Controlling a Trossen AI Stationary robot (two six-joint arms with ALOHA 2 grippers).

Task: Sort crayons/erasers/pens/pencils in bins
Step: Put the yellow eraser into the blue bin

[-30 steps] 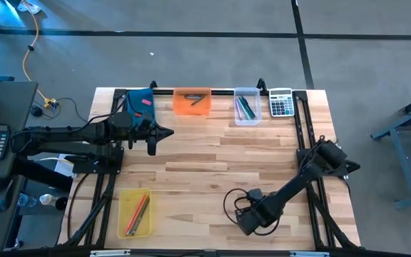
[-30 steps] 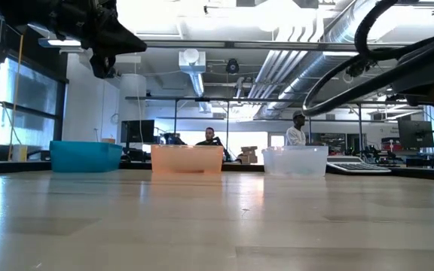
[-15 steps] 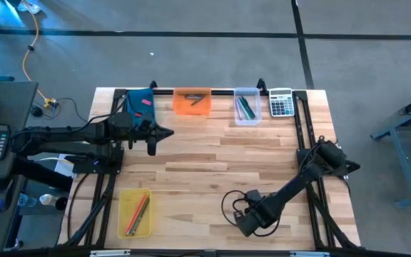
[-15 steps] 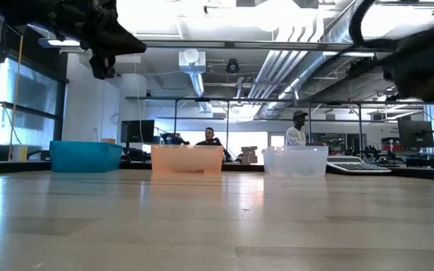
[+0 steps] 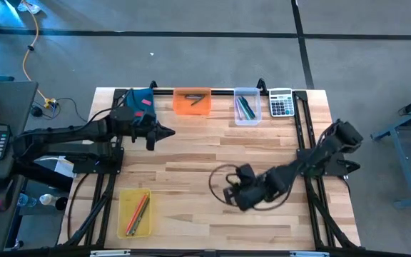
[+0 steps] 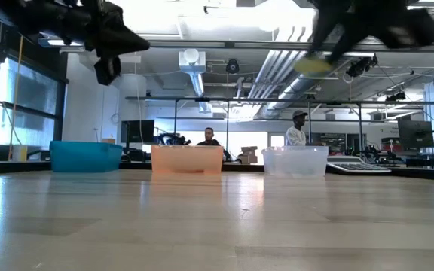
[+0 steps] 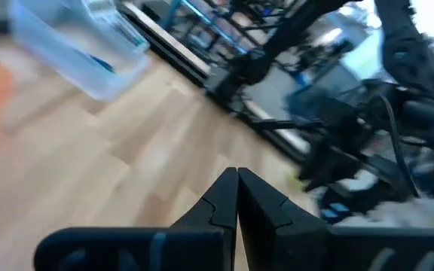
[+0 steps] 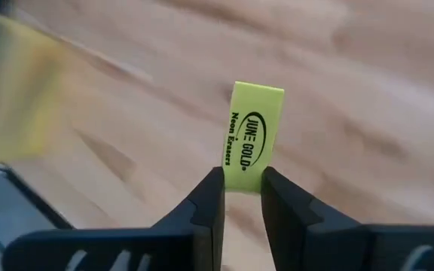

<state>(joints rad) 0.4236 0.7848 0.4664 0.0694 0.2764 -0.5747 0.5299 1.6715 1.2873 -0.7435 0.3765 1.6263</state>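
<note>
A yellow eraser [image 8: 252, 135] is pinched between the fingers of the right gripper [image 8: 242, 184], printed face toward the wrist camera, above bare table [image 5: 191, 164] wood. In the high view this gripper [image 5: 232, 196] is seen low and right of centre, over the table's near half. In the low view a blurred yellow patch [image 6: 313, 65] is seen at the upper right, under the dark arm.

At the lower left of the high view the yellow bin [image 5: 135, 212] is seen with orange and dark sticks lying in it.

Higher, at centre left, the left gripper [image 5: 150, 143] is held above the table just beside the blue bin [image 5: 140, 105], its fingers [image 7: 223, 197] pressed together on nothing.

Along the far edge, across the upper middle of the frame, three bins are lined up: the blue bin with pink pieces in it, the orange bin [image 5: 192, 101] with a dark stick, and the clear bin [image 5: 247, 106] with green and blue pens. A calculator [image 5: 282, 103] lies just right of the clear bin.
</note>
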